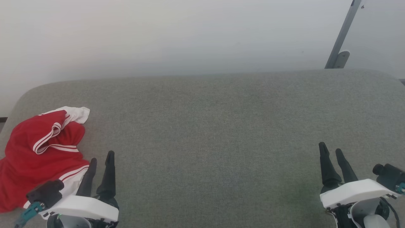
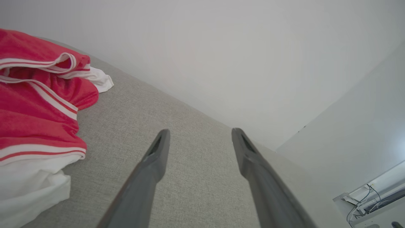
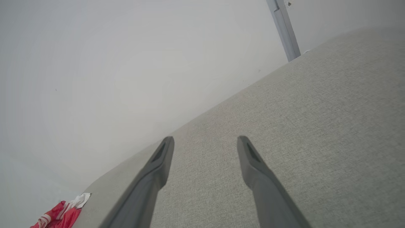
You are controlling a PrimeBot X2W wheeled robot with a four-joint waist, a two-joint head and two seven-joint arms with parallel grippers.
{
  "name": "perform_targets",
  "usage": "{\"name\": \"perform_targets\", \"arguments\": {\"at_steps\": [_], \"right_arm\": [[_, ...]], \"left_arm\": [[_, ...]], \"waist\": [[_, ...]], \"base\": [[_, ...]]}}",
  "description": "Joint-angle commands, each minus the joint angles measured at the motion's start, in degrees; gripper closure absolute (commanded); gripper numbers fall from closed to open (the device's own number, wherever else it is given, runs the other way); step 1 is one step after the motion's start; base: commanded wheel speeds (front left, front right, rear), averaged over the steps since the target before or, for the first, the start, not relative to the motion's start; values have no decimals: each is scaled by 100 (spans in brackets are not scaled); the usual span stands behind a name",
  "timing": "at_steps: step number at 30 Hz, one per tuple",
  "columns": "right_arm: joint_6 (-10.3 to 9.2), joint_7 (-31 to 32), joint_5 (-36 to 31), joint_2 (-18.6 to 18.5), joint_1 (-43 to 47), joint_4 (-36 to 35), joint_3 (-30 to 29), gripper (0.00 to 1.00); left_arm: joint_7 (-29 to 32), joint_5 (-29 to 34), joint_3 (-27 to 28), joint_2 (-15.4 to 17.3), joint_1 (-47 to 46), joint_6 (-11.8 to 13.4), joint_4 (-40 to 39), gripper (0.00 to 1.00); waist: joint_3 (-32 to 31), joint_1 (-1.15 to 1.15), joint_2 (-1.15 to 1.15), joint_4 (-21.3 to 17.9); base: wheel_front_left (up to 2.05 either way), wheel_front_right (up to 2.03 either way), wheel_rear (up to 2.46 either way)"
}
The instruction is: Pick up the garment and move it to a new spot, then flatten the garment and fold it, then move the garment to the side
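Note:
The garment [image 1: 38,152] is a bright red sports top with white sleeve ends and striped trim, lying crumpled at the left edge of the grey fabric surface [image 1: 208,126]. In the left wrist view the garment [image 2: 34,107] bunches at the left side. From the right wrist it is a small red patch, the garment [image 3: 61,215], far off at the lower left. My left gripper [image 1: 101,156] stands open just right of the cloth, not touching it, with nothing between its fingers [image 2: 158,152]. Over at the lower right, my right gripper [image 1: 330,148] is open and empty above bare fabric.
The grey surface has rounded far corners and ends against a pale wall [image 1: 190,34]. A grey metal post [image 1: 343,34] leans at the back right. A white desk with cables [image 2: 373,196] sits beyond the surface edge in the left wrist view.

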Motion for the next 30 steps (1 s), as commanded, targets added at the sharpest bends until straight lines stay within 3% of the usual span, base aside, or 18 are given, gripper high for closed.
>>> {"name": "perform_targets", "arguments": {"at_steps": [1, 30], "right_arm": [[1, -73, -101, -35, -126, -66, 0, 0], [2, -477, -1606, -51, -82, -167, -69, 0]], "left_arm": [[-44, 115, -1, 38, -104, -32, -45, 0], [-449, 1506, -86, 243, 12, -61, -190, 0]], "waist": [[-1, 0, 0, -1], [-24, 0, 0, -19]], "base": [[0, 0, 0], [0, 0, 0]]}}
